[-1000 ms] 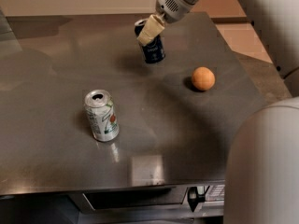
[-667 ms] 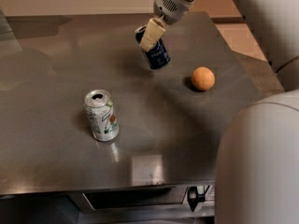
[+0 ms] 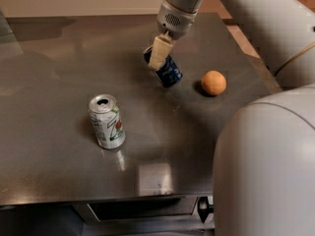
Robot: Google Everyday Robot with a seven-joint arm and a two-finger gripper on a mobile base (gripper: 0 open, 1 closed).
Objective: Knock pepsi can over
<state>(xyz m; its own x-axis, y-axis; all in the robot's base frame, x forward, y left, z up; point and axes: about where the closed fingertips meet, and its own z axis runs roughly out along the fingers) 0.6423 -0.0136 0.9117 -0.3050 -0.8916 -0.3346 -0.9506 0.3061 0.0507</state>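
Observation:
The pepsi can (image 3: 169, 73), dark blue, is in my gripper just over the grey metal table (image 3: 59, 176) at the back middle. It is strongly tilted, with its top to the upper left and its base to the lower right. My gripper (image 3: 158, 53) comes down from the arm at the top and touches the can's upper end; its cream tip lies across the top of the can. The can's rim is partly hidden behind the gripper.
A white-green can (image 3: 106, 121) stands upright at the front left, top opened. An orange ball (image 3: 213, 82) lies just right of the pepsi can. My own white arm and body (image 3: 266, 171) fill the right side. The table's front edge runs along the bottom.
The pepsi can has gone from slightly to steeply tilted, its top leaning left. My gripper has moved down and forward with the can's top.

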